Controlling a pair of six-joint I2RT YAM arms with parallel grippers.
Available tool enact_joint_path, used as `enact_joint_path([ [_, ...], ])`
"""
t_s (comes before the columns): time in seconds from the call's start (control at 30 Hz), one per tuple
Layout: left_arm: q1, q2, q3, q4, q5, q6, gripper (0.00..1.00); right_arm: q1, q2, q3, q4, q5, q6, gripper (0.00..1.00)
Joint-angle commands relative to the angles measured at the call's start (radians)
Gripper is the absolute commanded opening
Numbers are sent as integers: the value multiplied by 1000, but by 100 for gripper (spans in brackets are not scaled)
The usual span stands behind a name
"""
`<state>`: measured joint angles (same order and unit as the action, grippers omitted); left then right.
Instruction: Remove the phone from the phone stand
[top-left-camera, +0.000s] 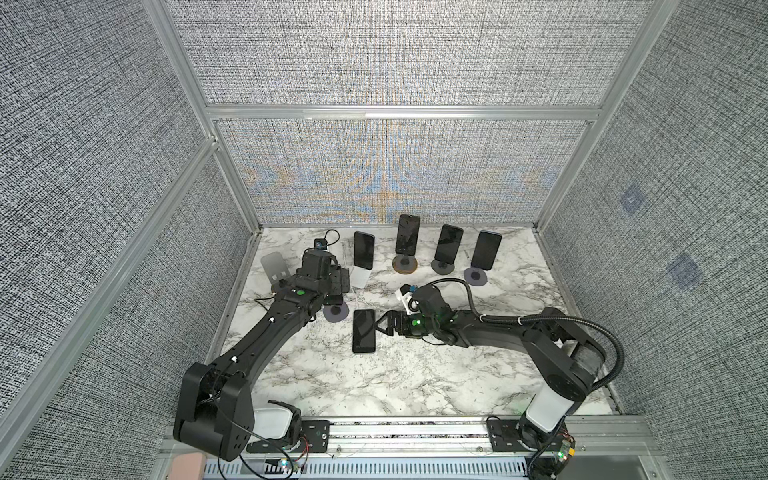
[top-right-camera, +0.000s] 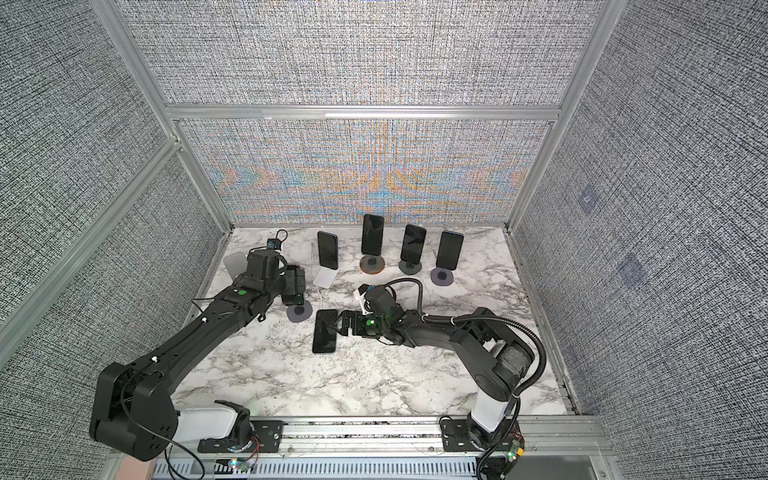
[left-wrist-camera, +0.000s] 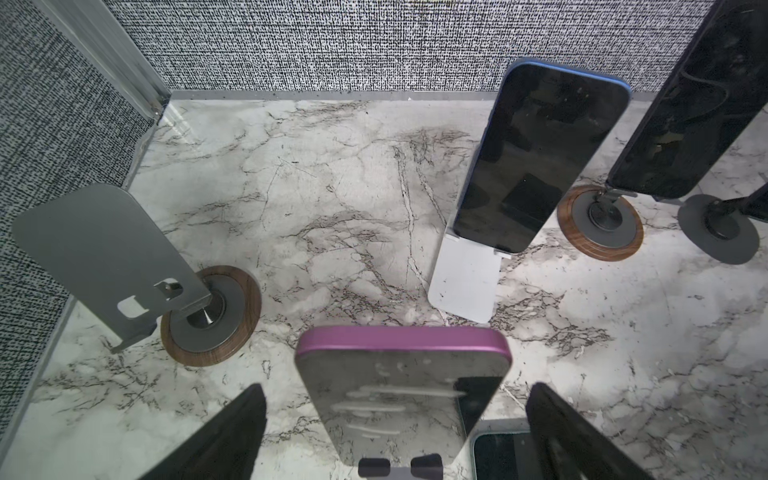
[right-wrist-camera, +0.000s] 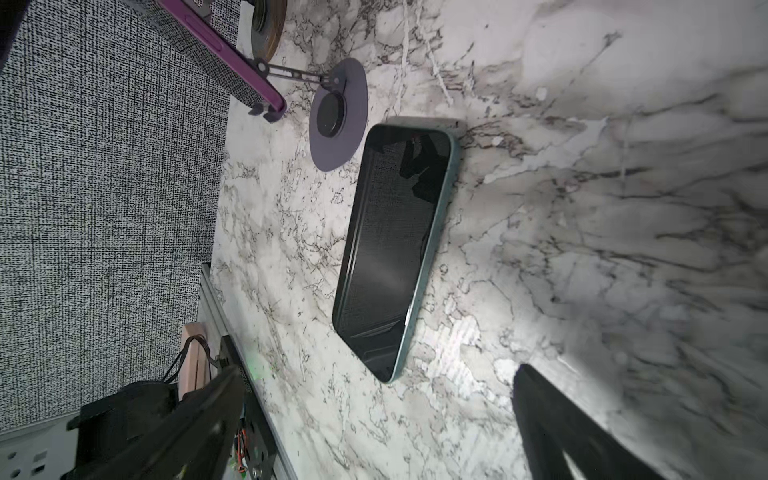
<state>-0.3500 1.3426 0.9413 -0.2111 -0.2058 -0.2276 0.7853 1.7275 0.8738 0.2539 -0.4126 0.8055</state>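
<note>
Just beside the purple round-based phone stand (right-wrist-camera: 338, 114), the dark-screened teal-edged phone (right-wrist-camera: 392, 249) lies flat, my right gripper's (top-left-camera: 381, 325) jaws apart. On that stand, a purple-cased phone (left-wrist-camera: 401, 365) leans between my left gripper's (left-wrist-camera: 399, 392) spread jaws.

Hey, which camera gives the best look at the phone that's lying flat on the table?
The right wrist view: the flat phone fills the middle, whole, screen up, its teal edge visible. Both top views show the phone too, but small. The left wrist view catches only what looks like one corner.
</note>
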Motion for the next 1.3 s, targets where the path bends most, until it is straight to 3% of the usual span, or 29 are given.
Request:
enact_joint_path([
  [0.0,13,16,-7,55,22,16,99,-7,-2,-2,-12,-17,-18,99],
  [0.47,23,110,5,108,33,0,98,-18,7,-8,17,-34,-7,99],
  [0.8,26,135,19,98,13,-2,82,-22,6,-13,24,-38,-5,99],
  [1.27,29,131,46,44,0,3,77,-27,-12,-24,28,-40,-8,99],
])
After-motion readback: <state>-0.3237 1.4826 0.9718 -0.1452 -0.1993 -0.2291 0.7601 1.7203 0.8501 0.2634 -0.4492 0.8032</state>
